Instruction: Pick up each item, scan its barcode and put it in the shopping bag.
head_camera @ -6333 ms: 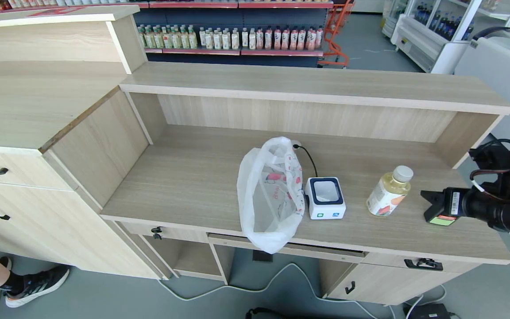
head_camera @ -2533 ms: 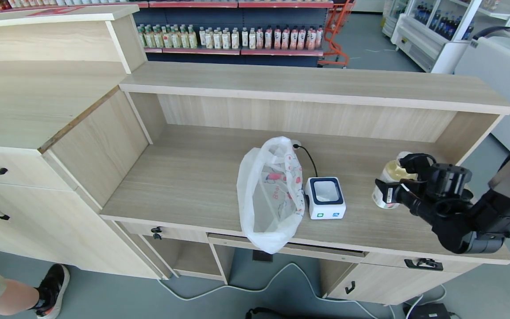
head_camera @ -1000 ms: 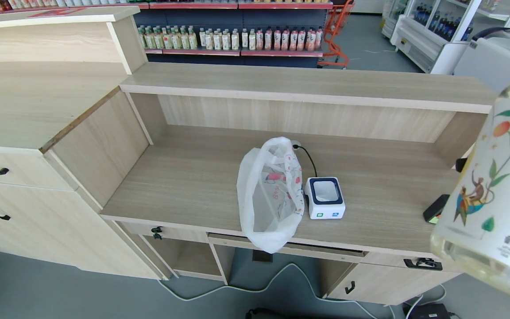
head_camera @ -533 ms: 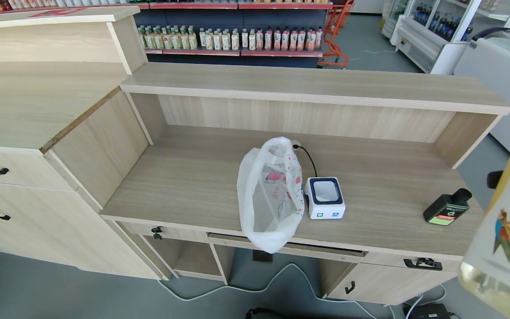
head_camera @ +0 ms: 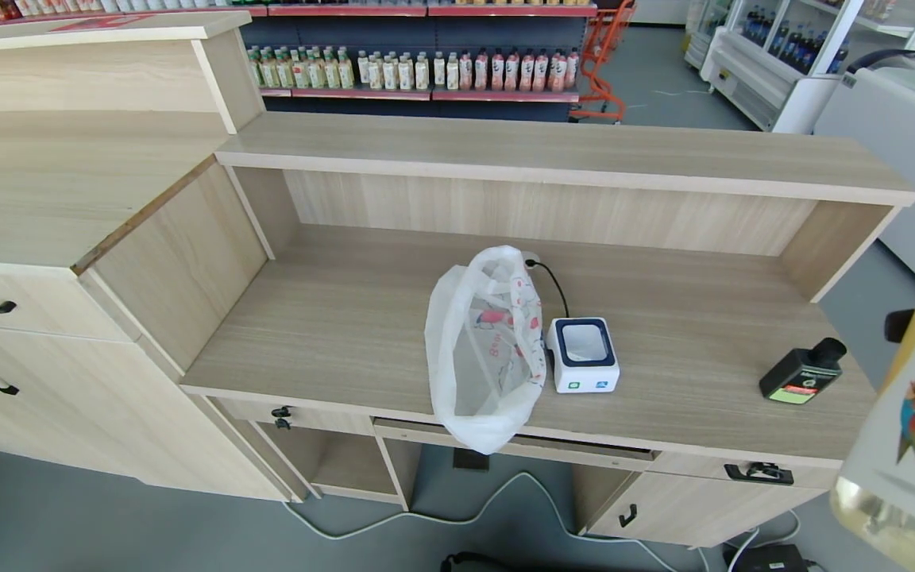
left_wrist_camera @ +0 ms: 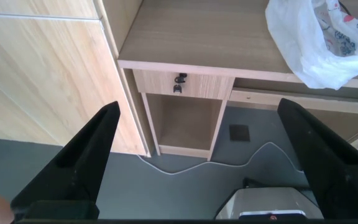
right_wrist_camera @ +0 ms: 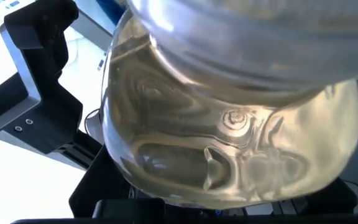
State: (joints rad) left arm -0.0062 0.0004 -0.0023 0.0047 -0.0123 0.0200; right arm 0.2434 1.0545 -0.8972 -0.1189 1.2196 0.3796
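Grasps the bottle [head_camera: 914, 429] in the right pincer [right_wrist_camera: 222, 68], clear of the counter [head_camera: 346, 334], cap facing the wrist. Has the scanner [head_camera: 582, 353] and shopping bag [head_camera: 485, 349] well off to that pincer's left, a black item [head_camera: 803, 373] nearer. Hangs the left pincer [left_wrist_camera: 194, 162] released, fingers wide apart, low before the counter, shopping bag beyond it.

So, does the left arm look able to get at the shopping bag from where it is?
Probably yes: the left gripper is open, and nothing stands between it and the shopping bag draped over the counter edge.
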